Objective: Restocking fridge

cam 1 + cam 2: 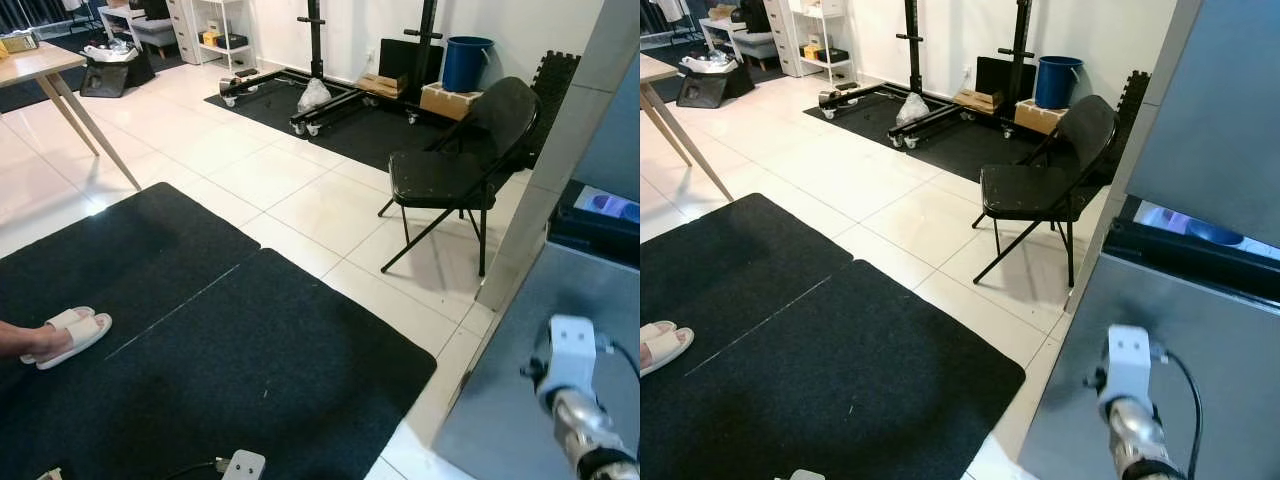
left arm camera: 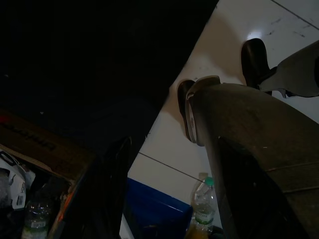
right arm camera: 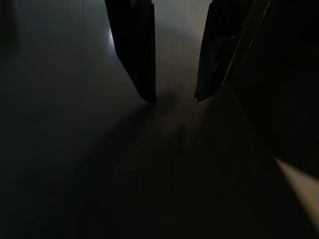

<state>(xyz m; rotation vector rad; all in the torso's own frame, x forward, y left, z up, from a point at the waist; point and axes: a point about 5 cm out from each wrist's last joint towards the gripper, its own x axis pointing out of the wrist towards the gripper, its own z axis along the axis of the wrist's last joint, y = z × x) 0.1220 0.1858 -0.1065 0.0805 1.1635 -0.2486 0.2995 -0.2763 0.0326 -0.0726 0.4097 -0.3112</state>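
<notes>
The grey fridge (image 1: 1200, 340) stands at my right, with a dark gap (image 1: 1185, 238) between its upper and lower fronts where a blue-lit inside shows. My right arm (image 1: 1130, 400) reaches toward the lower front. In the right wrist view my right gripper (image 3: 173, 98) is open with nothing between its fingers, close over a dark grey surface. My left gripper (image 2: 159, 114) hangs low and open in the dim left wrist view. Beyond it are a clear bottle with a green cap (image 2: 203, 204) and a second bottle (image 2: 35, 216) beside a cardboard box (image 2: 40, 144).
A black folding chair (image 1: 450, 175) stands just left of the fridge. Black mats (image 1: 200, 360) cover the tiled floor in front. A person's foot in a white slipper (image 1: 68, 335) rests at the left. A wooden table (image 1: 45, 70), a wheeled rack (image 1: 320, 95) and a blue bin (image 1: 467, 62) lie farther back.
</notes>
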